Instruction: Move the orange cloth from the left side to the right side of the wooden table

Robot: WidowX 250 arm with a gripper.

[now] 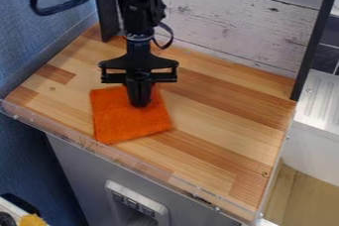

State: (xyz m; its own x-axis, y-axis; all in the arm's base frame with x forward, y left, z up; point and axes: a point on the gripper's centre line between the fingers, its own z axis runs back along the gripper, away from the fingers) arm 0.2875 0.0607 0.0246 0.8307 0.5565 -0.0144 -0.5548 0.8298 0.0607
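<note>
Gripper (140,102) closed, I'm on an orange square cloth (126,123), wooden counter's (215,121) left half; can't tell if gripping. Prob. light, soft; best pinched nr top edge.

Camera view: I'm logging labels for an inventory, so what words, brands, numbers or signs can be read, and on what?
None can be read.
Grey front panel: small dark marks, too small to read.
Orange cloth: no lettering visible.
Wooden top: no lettering visible.

Prob. robotics lab: robot arm (137,19) over wood tabletop (215,121), w/ plank backdrop (232,29).
</note>
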